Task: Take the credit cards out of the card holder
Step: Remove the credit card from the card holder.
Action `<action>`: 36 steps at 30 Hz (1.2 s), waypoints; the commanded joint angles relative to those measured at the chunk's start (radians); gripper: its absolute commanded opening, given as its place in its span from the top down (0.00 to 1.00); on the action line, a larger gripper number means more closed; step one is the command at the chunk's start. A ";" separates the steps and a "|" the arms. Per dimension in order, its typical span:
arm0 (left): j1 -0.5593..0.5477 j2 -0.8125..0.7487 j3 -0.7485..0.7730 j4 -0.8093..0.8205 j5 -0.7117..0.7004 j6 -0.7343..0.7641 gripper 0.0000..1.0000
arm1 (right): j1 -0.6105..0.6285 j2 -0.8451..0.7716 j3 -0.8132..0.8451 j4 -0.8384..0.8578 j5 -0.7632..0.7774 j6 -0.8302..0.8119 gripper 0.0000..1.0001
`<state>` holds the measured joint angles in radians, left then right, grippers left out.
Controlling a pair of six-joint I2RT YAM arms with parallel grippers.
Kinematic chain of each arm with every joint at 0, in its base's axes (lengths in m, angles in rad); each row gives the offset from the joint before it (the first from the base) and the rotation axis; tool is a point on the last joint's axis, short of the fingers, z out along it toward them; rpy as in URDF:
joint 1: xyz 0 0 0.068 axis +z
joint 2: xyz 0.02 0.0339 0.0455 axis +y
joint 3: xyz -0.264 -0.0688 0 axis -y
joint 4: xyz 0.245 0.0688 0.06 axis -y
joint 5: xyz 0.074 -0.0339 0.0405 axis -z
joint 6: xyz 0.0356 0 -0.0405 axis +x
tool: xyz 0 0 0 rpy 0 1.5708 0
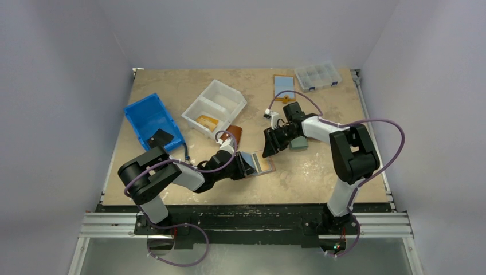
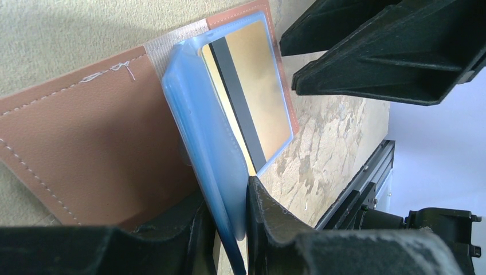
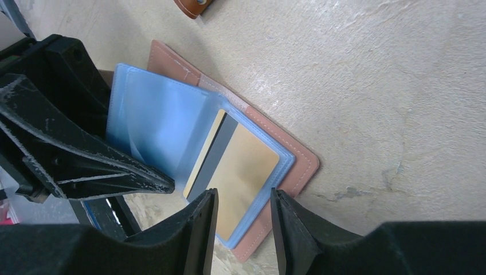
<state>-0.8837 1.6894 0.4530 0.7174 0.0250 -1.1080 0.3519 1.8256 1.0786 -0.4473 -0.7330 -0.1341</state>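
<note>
The brown leather card holder point(image 1: 267, 165) lies open on the table between both arms. Its blue plastic sleeves point(image 2: 200, 132) stand lifted, and my left gripper point(image 2: 232, 229) is shut on their edge. In the flat sleeve on the right panel sits a credit card point(image 3: 243, 163), gold with a dark stripe. My right gripper point(image 3: 244, 193) hangs open just above that card's near end, one finger on each side of it, touching nothing. In the top view the right gripper point(image 1: 270, 143) is close to the left gripper point(image 1: 247, 163).
A blue bin point(image 1: 150, 117) and a white divided bin point(image 1: 215, 103) stand at the back left. A clear compartment box point(image 1: 318, 75) and a light-blue flat rectangle point(image 1: 283, 86) lie at the back. A brown leather piece point(image 1: 235, 134) lies behind the holder.
</note>
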 commanded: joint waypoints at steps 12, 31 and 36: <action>0.013 0.035 -0.017 -0.085 -0.045 0.026 0.76 | -0.001 -0.022 -0.006 0.001 -0.038 -0.006 0.54; 0.017 0.044 -0.015 -0.076 -0.036 0.029 0.76 | 0.001 0.057 0.001 -0.011 -0.082 0.013 0.58; 0.017 0.050 -0.014 -0.068 -0.030 0.028 0.76 | 0.002 0.075 -0.006 0.004 -0.067 0.039 0.58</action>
<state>-0.8780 1.6958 0.4530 0.7273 0.0368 -1.1080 0.3462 1.8656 1.0714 -0.4442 -0.8043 -0.1181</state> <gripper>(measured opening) 0.236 0.426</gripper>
